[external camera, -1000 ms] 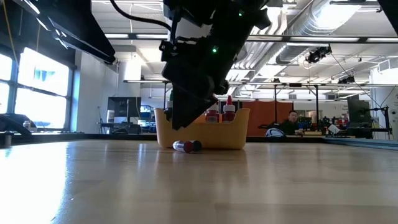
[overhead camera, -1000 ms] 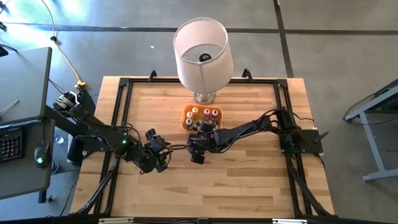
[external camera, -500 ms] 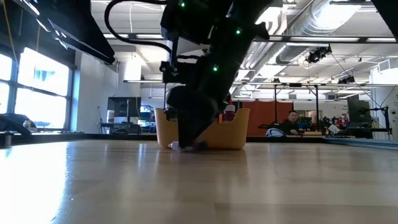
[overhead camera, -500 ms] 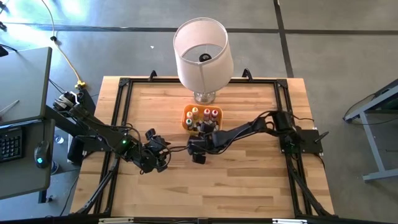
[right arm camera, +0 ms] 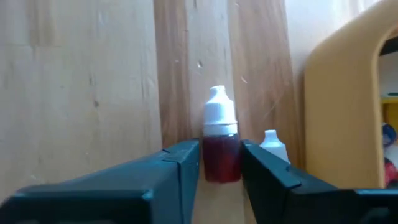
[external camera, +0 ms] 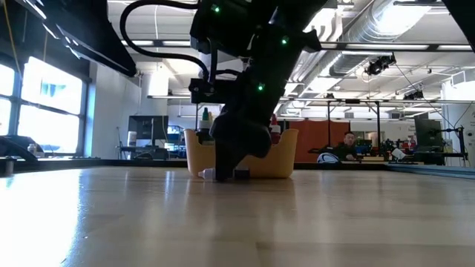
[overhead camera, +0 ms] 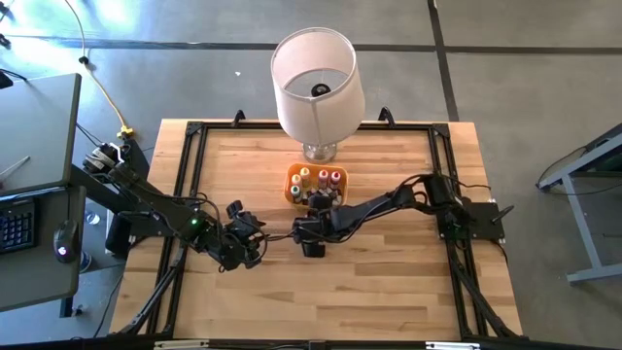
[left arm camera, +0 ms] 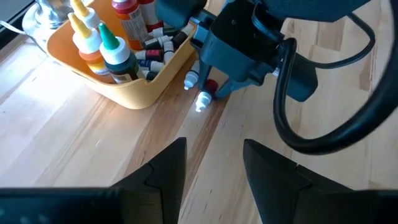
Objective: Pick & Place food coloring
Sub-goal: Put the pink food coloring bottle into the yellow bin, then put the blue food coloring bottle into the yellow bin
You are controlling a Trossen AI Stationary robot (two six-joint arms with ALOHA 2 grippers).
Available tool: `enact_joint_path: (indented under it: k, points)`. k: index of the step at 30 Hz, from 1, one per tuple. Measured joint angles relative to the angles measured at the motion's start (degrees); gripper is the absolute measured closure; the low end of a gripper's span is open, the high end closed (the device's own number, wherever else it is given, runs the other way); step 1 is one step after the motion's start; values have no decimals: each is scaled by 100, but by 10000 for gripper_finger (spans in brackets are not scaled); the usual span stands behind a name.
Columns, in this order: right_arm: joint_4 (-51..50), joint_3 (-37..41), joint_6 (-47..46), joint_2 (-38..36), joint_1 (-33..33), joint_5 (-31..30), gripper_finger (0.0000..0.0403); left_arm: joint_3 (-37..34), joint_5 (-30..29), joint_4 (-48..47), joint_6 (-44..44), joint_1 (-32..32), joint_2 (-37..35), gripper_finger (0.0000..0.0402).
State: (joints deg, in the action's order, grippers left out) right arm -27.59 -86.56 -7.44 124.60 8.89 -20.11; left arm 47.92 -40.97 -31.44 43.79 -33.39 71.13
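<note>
The right gripper has come down beside the tray and now brackets a red bottle, fingers touching it; left gripper waits open nearby.

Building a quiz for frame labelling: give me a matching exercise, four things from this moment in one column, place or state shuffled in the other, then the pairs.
Things:
1. small red squeeze bottle with white cap
2. orange plastic tray
3. big white lampshade
4. left gripper

Places or states:
A. fingers open, apart from the bottles
B. lying on the wood between the right gripper's fingers
C. holding upright bottles
D. at the table's far edge, behind the tray

Pairs: 1-B, 2-C, 3-D, 4-A
</note>
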Motion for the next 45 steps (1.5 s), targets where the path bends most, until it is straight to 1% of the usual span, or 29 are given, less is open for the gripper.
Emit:
enact_joint_path:
  k: [3,6,8,10,13,17,19,20,21,23,25,27,31,35,39,42,45]
  points:
    - [1,0,2,0,-1,168,319,0,0,-11,-1,0,0,246]
    - [-22,-2,52,-23,2,104,343,0,0,-6,0,0,0,246]
    - [-151,14,108,-122,12,99,352,0,0,0,0,0,0,246]
    - [-254,20,107,-320,15,13,351,0,0,0,-2,0,0,246]
    - [-476,8,177,-741,17,-467,340,0,-7,-2,0,0,0,246]
    - [-920,4,348,-1141,-112,-1660,333,0,-14,0,0,0,0,246]
    - [-1097,4,169,-1251,-308,-1852,334,0,-13,0,0,0,0,246]
    - [-1182,2,26,-1263,-425,-1769,335,0,-14,2,0,0,0,246]
    - [-1285,4,-98,-1263,-538,-1553,336,0,-14,2,7,0,0,246]
    - [-1351,105,-166,-1248,-769,-947,334,0,-13,2,23,0,0,246]
    - [-1295,245,27,-1248,-946,-416,325,0,-11,9,24,0,0,246]
    - [-1286,356,161,-1248,-1050,-128,310,0,-9,5,24,0,0,246]
    - [-1211,452,271,-1246,-1092,-118,280,0,-9,5,24,0,0,246]
    - [-986,452,474,-1246,-993,-133,262,0,-11,5,24,0,0,246]
    - [-653,382,520,-1246,-773,21,256,0,-12,4,22,0,0,246]
    - [-446,380,802,-1239,-514,220,258,0,-13,5,22,0,0,246]
    - [-292,380,984,-1121,-233,-3,257,0,-13,5,22,0,0,246]
